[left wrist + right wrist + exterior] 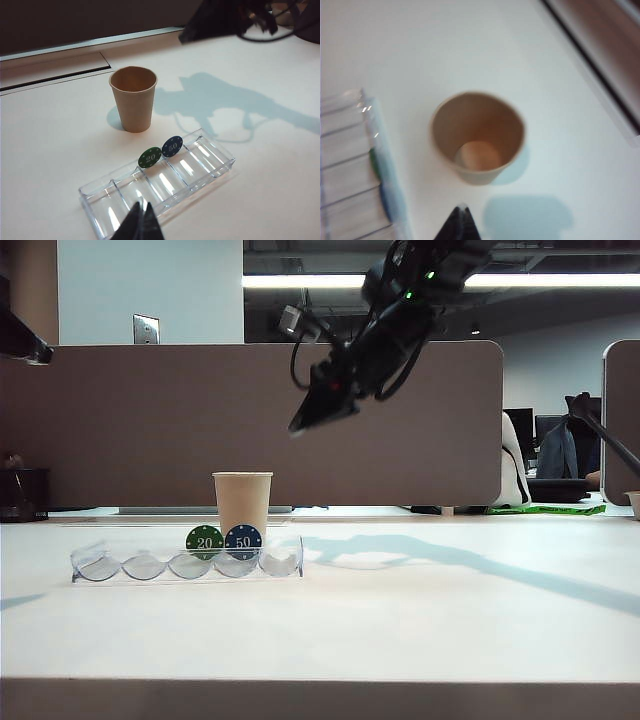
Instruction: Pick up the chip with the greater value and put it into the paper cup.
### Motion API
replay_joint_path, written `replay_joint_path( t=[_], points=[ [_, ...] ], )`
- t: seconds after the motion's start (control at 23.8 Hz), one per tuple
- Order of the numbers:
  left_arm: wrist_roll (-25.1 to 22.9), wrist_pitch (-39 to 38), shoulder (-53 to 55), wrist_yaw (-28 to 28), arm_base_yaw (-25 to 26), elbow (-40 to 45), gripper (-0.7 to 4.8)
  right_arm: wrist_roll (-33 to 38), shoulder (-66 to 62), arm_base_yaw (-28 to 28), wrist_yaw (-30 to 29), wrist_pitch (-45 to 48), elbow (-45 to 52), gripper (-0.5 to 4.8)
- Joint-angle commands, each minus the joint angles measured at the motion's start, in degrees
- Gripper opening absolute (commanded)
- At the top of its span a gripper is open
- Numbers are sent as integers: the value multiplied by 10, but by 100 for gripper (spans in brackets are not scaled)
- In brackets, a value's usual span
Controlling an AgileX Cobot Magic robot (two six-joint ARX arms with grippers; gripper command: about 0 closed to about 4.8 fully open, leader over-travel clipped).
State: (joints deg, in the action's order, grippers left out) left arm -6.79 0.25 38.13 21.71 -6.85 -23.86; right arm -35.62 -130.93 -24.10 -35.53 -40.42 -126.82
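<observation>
Task is reading as not yet begun in effect: the blue chip (243,541) marked 50 is standing on edge in the clear tray (100,567), just right of the green chip (204,541) marked 20, the two side by side and seemingly touching at the rims. The cup (242,502) is sitting upright on the table (450,620) just behind the tray, and the right wrist view is looking down into it (477,137): only the bare tan bottom is showing, no chip inside. The right gripper (312,412) is hanging high in the air, above and to the right of the cup, tilted down toward the left; its jaws are pressed together to a dark point (459,224) and nothing is showing between them. The left gripper (140,225) is hanging high above the table, also appearing closed and empty, well short of either chip; in the exterior view it is not showing. Both chips (172,146) and (149,157) are therefore lying untouched, as is the tray (215,165). Judgement: everything is still to do, namely opening a gripper, coming down on the blue chip without knocking the green one, lifting it clear, and releasing it over the cup (133,99). The upright chips look easy to tip, and the thin rim leaves little to pinch.
</observation>
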Motion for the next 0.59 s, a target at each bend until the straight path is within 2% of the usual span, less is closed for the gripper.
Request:
replay_joint_path(
  t=[0.04,0.25,0.55,0.59],
  points=[
    [0,7,0,4,0,-3,-5,-86,-16,-9,13,-64,-1,-1],
    [0,7,-1,4,0,-3,-5,-159,-38,-29,27,-70,-1,-1],
    [-1,7,0,4,0,-3,-5,-159,-60,-53,39,-55,0,0],
    [-1,7,0,4,0,-3,-5,-159,-61,-56,42,-58,0,21]
  ],
)
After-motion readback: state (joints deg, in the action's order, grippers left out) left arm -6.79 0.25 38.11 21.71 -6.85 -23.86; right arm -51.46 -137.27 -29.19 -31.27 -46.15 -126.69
